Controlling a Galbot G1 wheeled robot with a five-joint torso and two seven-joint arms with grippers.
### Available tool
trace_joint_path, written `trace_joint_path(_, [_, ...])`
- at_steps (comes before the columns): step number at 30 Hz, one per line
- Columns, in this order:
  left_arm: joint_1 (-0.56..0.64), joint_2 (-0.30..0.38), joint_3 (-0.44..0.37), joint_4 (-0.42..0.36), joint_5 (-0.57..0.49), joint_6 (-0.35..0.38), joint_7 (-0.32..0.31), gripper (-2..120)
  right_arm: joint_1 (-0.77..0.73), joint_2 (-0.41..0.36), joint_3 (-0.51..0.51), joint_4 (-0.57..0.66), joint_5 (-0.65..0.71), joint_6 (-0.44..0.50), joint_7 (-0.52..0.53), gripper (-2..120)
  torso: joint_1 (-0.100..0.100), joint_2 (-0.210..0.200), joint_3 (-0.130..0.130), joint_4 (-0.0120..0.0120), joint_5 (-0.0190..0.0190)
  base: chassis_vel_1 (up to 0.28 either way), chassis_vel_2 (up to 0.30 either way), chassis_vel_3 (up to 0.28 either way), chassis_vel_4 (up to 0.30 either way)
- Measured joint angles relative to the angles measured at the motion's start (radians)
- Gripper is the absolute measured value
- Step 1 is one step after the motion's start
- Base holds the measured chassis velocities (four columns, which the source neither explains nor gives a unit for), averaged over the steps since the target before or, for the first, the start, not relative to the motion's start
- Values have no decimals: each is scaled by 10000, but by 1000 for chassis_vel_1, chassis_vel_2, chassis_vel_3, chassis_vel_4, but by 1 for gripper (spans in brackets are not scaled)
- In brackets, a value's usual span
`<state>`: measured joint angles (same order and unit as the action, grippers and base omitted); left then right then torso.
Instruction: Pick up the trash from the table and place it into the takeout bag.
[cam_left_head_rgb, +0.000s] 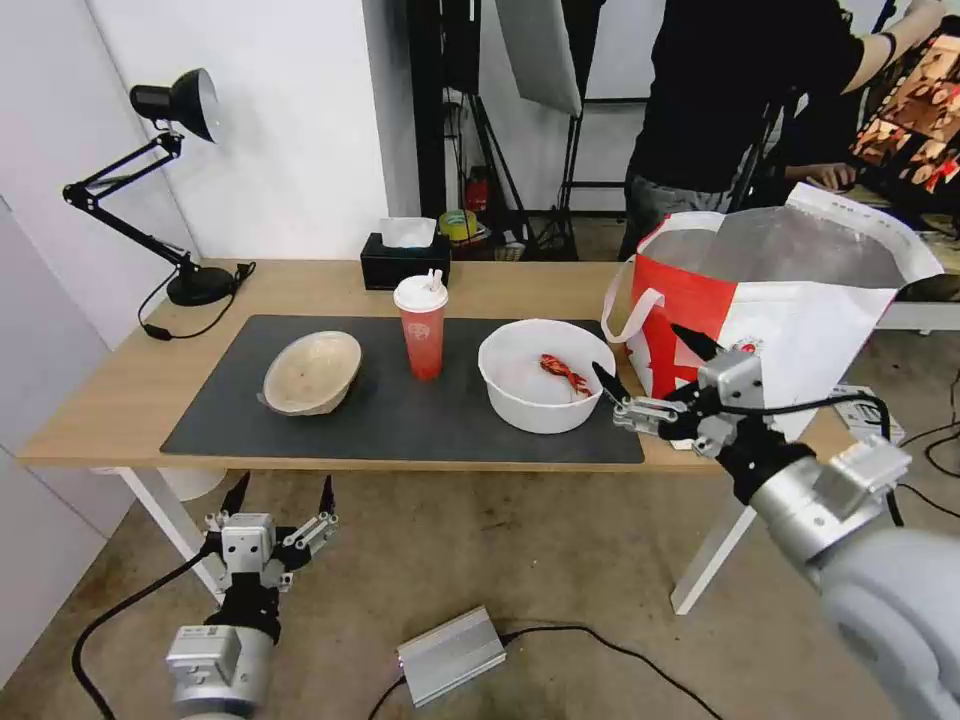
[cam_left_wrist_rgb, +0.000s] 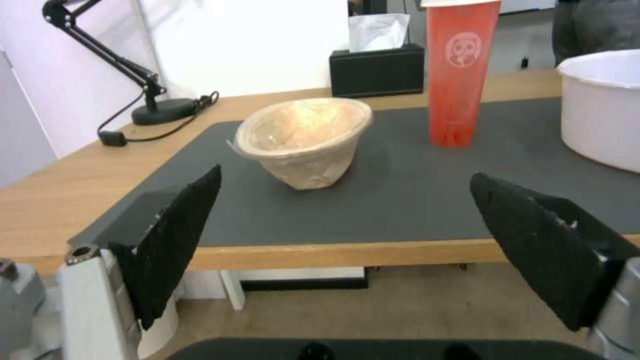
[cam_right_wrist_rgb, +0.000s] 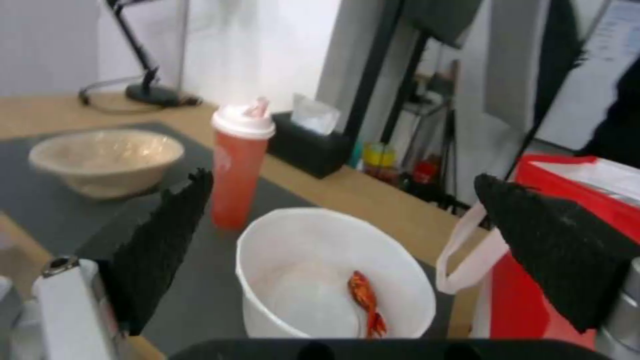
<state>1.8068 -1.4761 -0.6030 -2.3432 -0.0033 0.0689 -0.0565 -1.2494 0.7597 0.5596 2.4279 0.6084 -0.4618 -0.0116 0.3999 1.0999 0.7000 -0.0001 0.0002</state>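
Reaching toward the first piece of trash, we have the right claw (cam_left_head_rgb: 652, 378) spread wide and empty, hovering just off the near edge of the table (cam_left_head_rgb: 120, 400), between the large white bowl (cam_left_head_rgb: 545, 373) and the takeout bag (cam_left_head_rgb: 770, 300). Nothing has gone into the bag yet, as we judge it: all three pieces sit on the dark grey mat (cam_left_head_rgb: 400, 420). The white bowl, with a red crumpled wrapper (cam_left_head_rgb: 563, 372) lying inside, is toward the mat's right end; the red drink cup (cam_left_head_rgb: 421, 325) with its white lid stands upright near the mat's middle; the beige pulp bowl (cam_left_head_rgb: 311, 372) rests tilted toward the mat's left end. The bag stands open at the table's right end, foil lining showing and a white strap handle (cam_left_head_rgb: 630, 310) hanging on the side toward the white bowl. Our left claw (cam_left_head_rgb: 281, 497) is also open and empty, held low in front of the near edge, below the pulp bowl. We take the step in hand to be the approach to the white bowl, so the next move calls for bringing one finger over the rim and one outside it, closing on the wall, then lifting clear of the strap. As for markings, the cup carries a pale round face-like logo (cam_left_wrist_rgb: 463, 48), and the bag a small round red logo (cam_left_head_rgb: 745, 347); we can read no words on either.
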Motion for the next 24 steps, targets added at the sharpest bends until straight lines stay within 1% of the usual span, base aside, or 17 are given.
trace_joint_path(2, [5, -28, -11, -17, 6, -1, 0, 100, 718, -493, -309, -261, 513, -172, -151, 100, 1, 0, 0, 0, 0, 0, 0, 0, 0])
trace_joint_path(3, [5, -28, -11, -17, 6, -1, 0, 100, 718, -493, -309, -261, 513, -172, -151, 100, 1, 0, 0, 0, 0, 0, 0, 0, 0])
trace_joint_path(7, [14, -163, -19, -44, 34, -1, -1, 100, 2787, -1675, -1667, -862, 2029, -580, -390, 100, 1, 0, 1, 3, -3, 0, 0, 0, 0])
trace_joint_path(8, [14, -163, -19, -44, 34, -1, -1, 100, 2787, -1675, -1667, -862, 2029, -580, -390, 100, 1, 0, 1, 3, -3, 0, 0, 0, 0])
trace_joint_path(10, [16, -242, -19, -48, 49, -2, -2, 100, 3757, -2202, -2589, -1146, 2757, -634, -751, 100, 1, 0, 0, 2, -1, 0, 0, 0, 0])
trace_joint_path(12, [19, -304, -23, -54, 60, -3, -2, 100, 4811, -2549, -3512, -1500, 3076, -683, -1079, 100, 0, 0, 0, 0, -2, 0, 0, 0, 0])
trace_joint_path(13, [19, -304, -23, -54, 60, -3, -2, 100, 4811, -2549, -3512, -1500, 3076, -683, -1079, 100, 0, 0, 0, 0, -2, 0, 0, 0, 0])
trace_joint_path(15, [21, -342, -29, -60, 65, -10, -3, 100, 5755, -2750, -4188, -1853, 3111, -751, -1488, 100, 1, 0, 0, 5, -4, 0, 0, 0, 0])
trace_joint_path(16, [23, -352, -41, -63, 66, -12, -6, 100, 6086, -2814, -4369, -2018, 3109, -877, -1719, 100, 2, -1, 0, 4, -3, 0, 0, 0, 0])
trace_joint_path(17, [23, -352, -41, -63, 66, -12, -6, 100, 6086, -2814, -4369, -2018, 3109, -877, -1719, 100, 2, -1, 0, 4, -3, 0, 0, 0, 0])
trace_joint_path(20, [23, -356, -59, -63, 66, -15, -9, 100, 6568, -2913, -4617, -2393, 3054, -1176, -2371, 100, 1, 0, -1, 0, -2, 0, 0, 0, 0])
trace_joint_path(24, [14, -364, -66, -39, 67, -16, -11, 100, 6843, -2964, -4901, -2659, 2983, -1290, -2793, 100, 2, 0, 0, 0, -2, 0, 0, 0, 0])
